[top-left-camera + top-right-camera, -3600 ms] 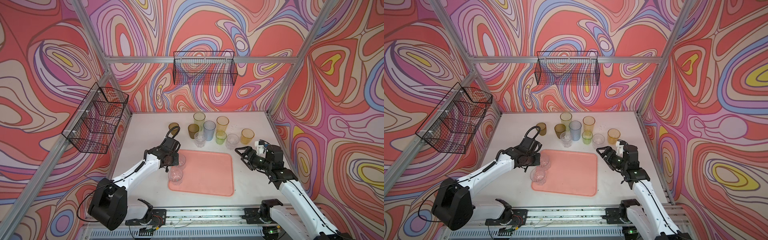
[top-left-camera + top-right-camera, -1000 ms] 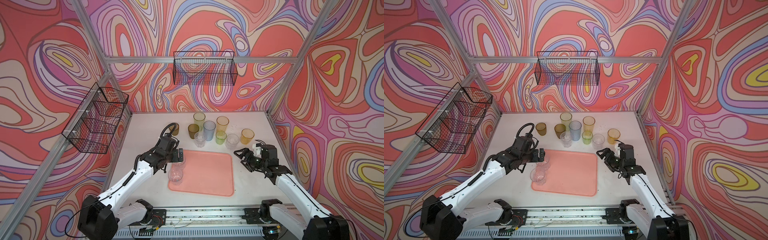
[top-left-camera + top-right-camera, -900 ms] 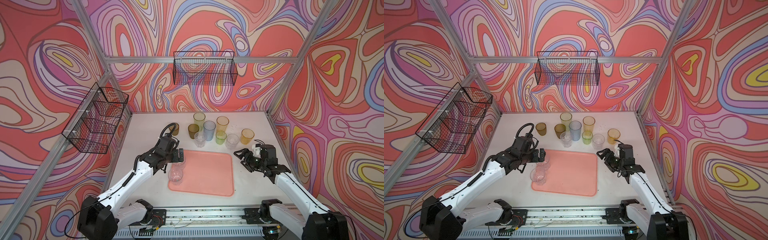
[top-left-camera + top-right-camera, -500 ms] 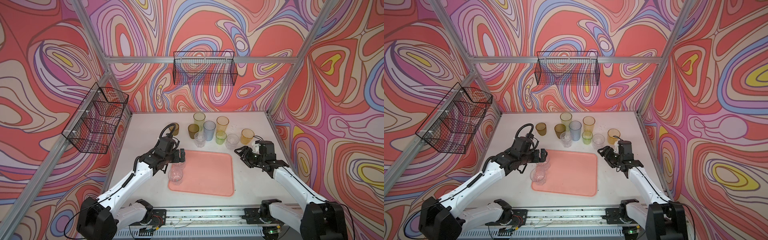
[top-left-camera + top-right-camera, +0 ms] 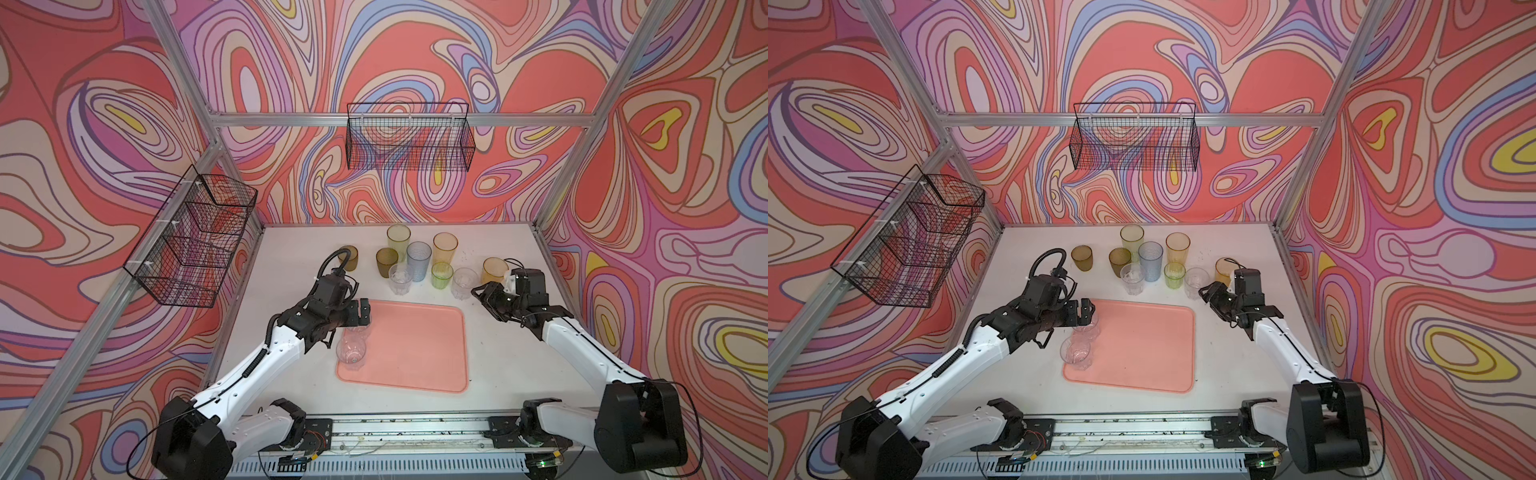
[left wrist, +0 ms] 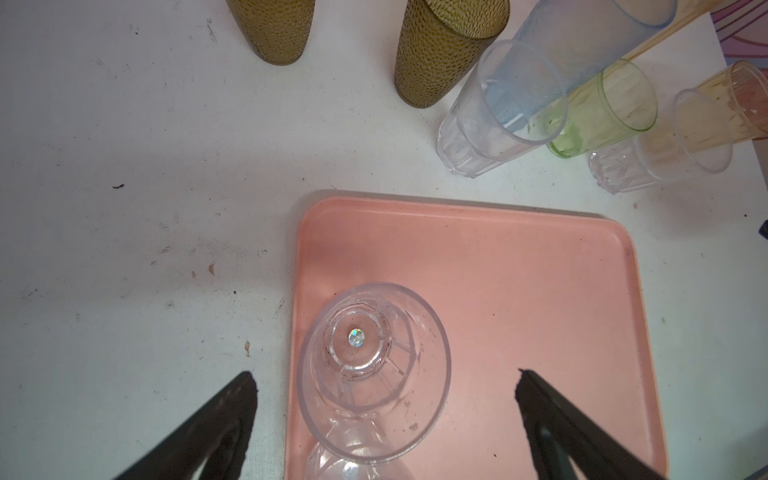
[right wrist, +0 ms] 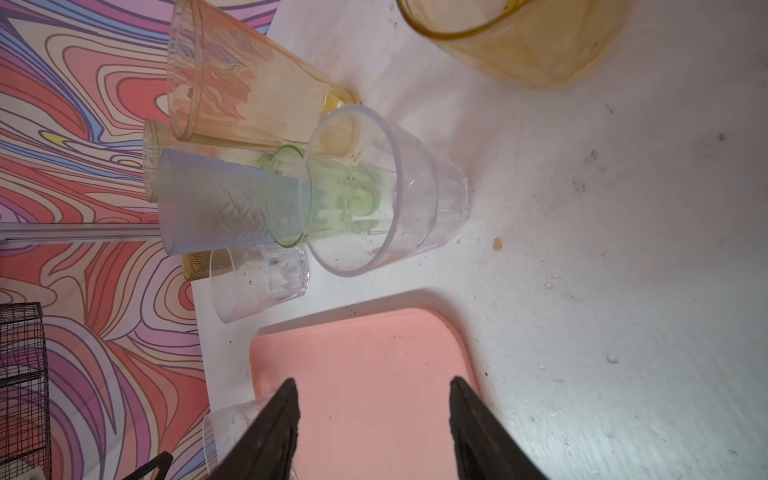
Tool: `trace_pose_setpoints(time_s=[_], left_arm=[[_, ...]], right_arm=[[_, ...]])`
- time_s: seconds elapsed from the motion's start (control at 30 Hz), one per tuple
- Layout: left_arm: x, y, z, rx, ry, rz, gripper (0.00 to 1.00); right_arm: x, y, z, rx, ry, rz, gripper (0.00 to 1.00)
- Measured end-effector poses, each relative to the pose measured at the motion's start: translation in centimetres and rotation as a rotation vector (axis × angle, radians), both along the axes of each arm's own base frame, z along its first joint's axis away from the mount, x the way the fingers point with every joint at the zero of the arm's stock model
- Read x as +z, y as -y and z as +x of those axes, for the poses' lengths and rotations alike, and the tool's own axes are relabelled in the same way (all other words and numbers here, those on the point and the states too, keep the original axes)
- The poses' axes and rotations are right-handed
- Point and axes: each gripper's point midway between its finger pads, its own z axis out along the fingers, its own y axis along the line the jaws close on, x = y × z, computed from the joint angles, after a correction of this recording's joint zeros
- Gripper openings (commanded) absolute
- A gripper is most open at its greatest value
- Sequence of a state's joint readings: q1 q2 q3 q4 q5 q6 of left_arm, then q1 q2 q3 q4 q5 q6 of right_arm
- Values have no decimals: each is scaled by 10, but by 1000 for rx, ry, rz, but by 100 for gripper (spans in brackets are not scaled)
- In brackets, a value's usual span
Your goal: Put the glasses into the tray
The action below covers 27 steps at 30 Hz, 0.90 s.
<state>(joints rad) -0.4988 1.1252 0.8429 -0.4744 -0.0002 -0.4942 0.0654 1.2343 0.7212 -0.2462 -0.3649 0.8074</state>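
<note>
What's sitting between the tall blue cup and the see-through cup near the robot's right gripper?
The short green glass stands right between them. You can see it in both top views.

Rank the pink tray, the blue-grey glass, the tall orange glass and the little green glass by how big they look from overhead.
In a top view:
1. pink tray, by far the largest.
2. blue-grey glass and tall orange glass, too alike to rank.
3. green glass, the smallest.

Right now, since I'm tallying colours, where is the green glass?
In both top views the green glass stands on the table just beyond the tray, between the blue-grey glass and a clear glass.
</note>
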Motion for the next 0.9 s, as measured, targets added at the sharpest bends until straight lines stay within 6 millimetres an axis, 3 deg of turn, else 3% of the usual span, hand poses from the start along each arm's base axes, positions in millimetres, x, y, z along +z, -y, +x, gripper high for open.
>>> trace_pose_setpoints(time_s=[0.2, 0.9], left_arm=[[0, 0, 0, 0, 0, 0, 100], [-6, 0, 1, 0, -18, 9, 100]], right_arm=[[-2, 2, 9, -3, -1, -18, 46], [-20, 6, 24, -20, -31, -51, 40]])
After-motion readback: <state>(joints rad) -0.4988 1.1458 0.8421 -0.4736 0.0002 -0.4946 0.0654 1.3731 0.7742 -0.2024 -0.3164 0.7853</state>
